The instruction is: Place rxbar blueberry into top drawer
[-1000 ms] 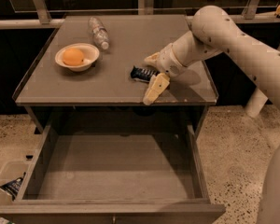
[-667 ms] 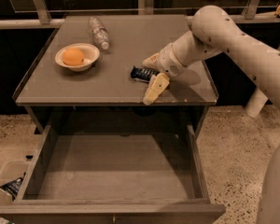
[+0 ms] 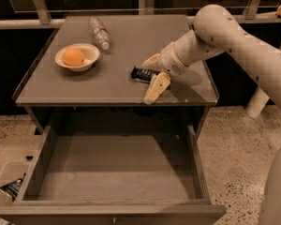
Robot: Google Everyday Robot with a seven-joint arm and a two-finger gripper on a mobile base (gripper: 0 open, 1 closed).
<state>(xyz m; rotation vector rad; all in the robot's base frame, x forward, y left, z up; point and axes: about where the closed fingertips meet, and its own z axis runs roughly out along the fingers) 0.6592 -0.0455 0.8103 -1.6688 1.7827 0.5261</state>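
Note:
The rxbar blueberry [image 3: 140,73], a dark navy wrapper with white lettering, lies flat on the table top near the front right. My gripper [image 3: 148,80] is down at the table surface over the bar's right end. It is open, with one cream finger [image 3: 156,87] in front of the bar and the other [image 3: 151,61] behind it. The bar's right end is hidden by the gripper. The top drawer [image 3: 117,172] is pulled fully out below the table, and its grey-brown bottom is bare.
A white bowl [image 3: 86,51] holding an orange [image 3: 73,56] sits on the table's left. A clear plastic bottle [image 3: 99,32] lies at the back. Another dark packet [image 3: 11,187] lies on the floor left of the drawer. The speckled floor is at the right.

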